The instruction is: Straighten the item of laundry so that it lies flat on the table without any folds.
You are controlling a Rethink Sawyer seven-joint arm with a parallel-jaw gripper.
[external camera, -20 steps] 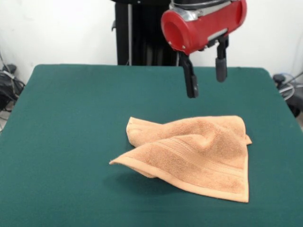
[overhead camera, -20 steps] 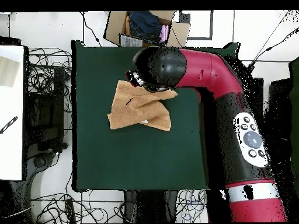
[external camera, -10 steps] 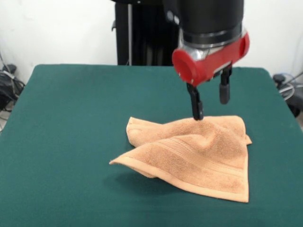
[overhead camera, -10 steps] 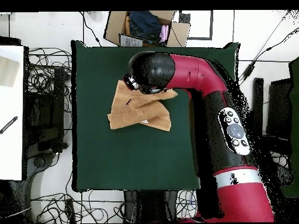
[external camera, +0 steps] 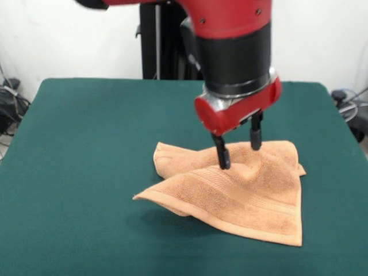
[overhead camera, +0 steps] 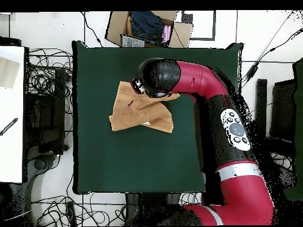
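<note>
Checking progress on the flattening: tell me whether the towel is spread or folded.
Folded. The towel lies bunched on the table, one layer lapped over another with a ridge where the open hand comes down.

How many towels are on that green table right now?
1. A single orange-tan towel lies crumpled and folded over itself on the green table, right under the gripper, whose open jaws are still well above it. No other shows, though folds could hide something.

The red and black arm (external camera: 233, 52) reaches straight down from above. Its gripper (external camera: 239, 150) points down. The two black fingers (external camera: 222, 154) are spread apart.
</note>
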